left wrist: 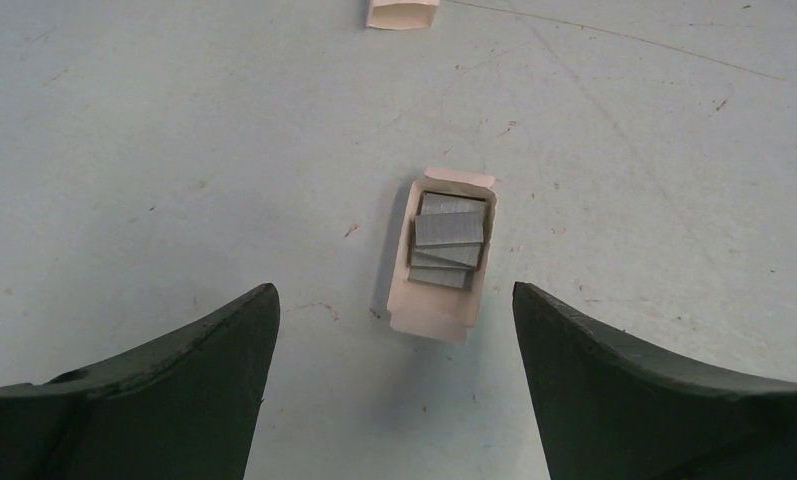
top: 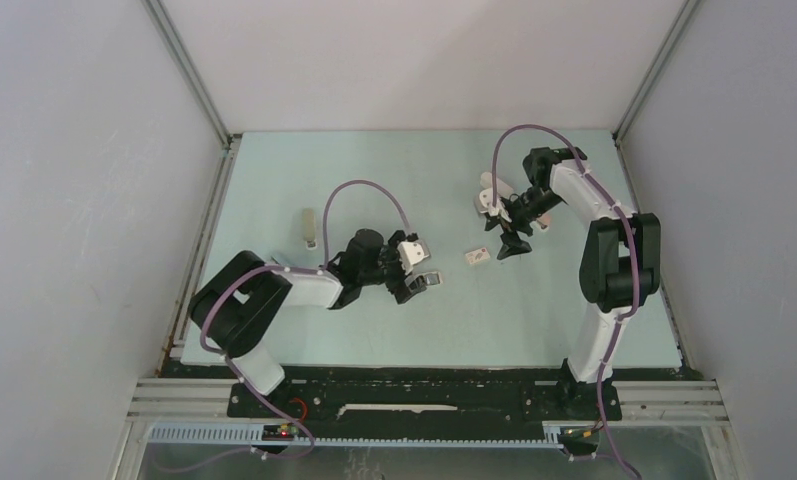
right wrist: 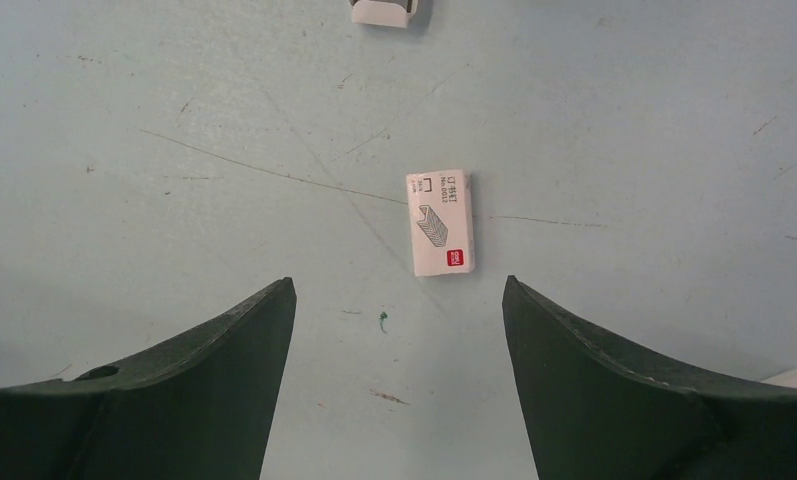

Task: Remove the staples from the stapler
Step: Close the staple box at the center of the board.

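Note:
Several short silvery-grey staple strips (left wrist: 450, 238) lie stacked in a small open cardboard tray (left wrist: 436, 312) on the table. My left gripper (left wrist: 394, 288) is open and empty, and the tray lies just ahead of its fingertips, apart from them. In the top view the gripper (top: 415, 284) is next to the tray (top: 431, 280). A pale grey stapler (top: 309, 227) lies at the left of the table, away from both arms. My right gripper (right wrist: 399, 281) is open and empty above bare table; in the top view it (top: 511, 248) is right of centre.
A small white box with a red mark (right wrist: 440, 222) lies flat between the grippers, also seen in the top view (top: 477, 256). Its open end shows at the top of the left wrist view (left wrist: 402, 12). Grey walls enclose the green table (top: 374, 330).

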